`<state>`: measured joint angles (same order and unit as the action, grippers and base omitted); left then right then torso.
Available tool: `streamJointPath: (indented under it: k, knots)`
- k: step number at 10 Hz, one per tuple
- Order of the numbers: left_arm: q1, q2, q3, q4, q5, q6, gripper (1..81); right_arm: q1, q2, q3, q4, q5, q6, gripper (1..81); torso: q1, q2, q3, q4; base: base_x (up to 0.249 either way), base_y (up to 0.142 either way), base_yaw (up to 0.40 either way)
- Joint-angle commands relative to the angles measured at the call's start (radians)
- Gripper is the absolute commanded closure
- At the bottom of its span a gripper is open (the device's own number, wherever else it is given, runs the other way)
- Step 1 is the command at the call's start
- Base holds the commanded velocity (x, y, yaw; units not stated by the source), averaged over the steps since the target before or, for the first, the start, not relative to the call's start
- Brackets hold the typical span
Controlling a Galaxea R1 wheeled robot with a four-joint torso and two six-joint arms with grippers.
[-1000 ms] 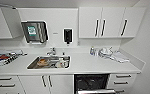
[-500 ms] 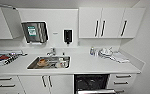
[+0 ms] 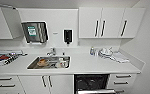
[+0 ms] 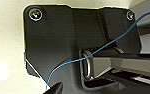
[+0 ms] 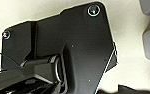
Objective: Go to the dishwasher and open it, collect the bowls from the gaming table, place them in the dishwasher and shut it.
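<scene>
The bench (image 3: 91, 65) has a smooth, matt white top. Set into it at about 9 o'clock from the middle, the sink (image 3: 31, 67) looks like brushed metal with a dull shine, as does the tap (image 3: 51, 51) behind it. The wall cupboards (image 3: 111, 22) have flat white fronts, faintly glossy, with dark bar handles. The paper-towel dispenser is brushed metal, and the soap dispenser is dark, glossy plastic. At 6 o'clock the dishwasher (image 3: 91, 82) shows a dark interior above a pale metal door edge.
</scene>
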<state>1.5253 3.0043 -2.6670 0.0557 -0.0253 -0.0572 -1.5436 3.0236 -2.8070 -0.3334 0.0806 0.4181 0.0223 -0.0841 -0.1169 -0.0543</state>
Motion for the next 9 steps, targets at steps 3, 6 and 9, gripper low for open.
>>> streamJointPath:
  k: [3, 6, 9]
  knots:
    - [-0.038, -0.008, -0.005, -0.004, 0.051, 0.0, 1.0, 0.039, -0.004, -0.005, -0.009, -0.052, -0.002, 1.0, 0.0, 0.0, 0.0, 0.0, 0.0, 0.0, 0.0]
    - [-0.038, -0.008, -0.005, -0.001, 0.051, 0.004, 1.0, 0.039, 0.002, -0.005, -0.007, -0.051, -0.002, 1.0, 0.0, 0.0, 0.0, 0.0, 0.0, 0.0, 0.0]
    - [-0.038, -0.013, -0.005, -0.004, 0.051, 0.004, 1.0, 0.042, 0.002, -0.005, -0.01, -0.053, -0.004, 1.0, 0.0, 0.0, 0.0, 0.0, 0.0, 0.0, 0.0]
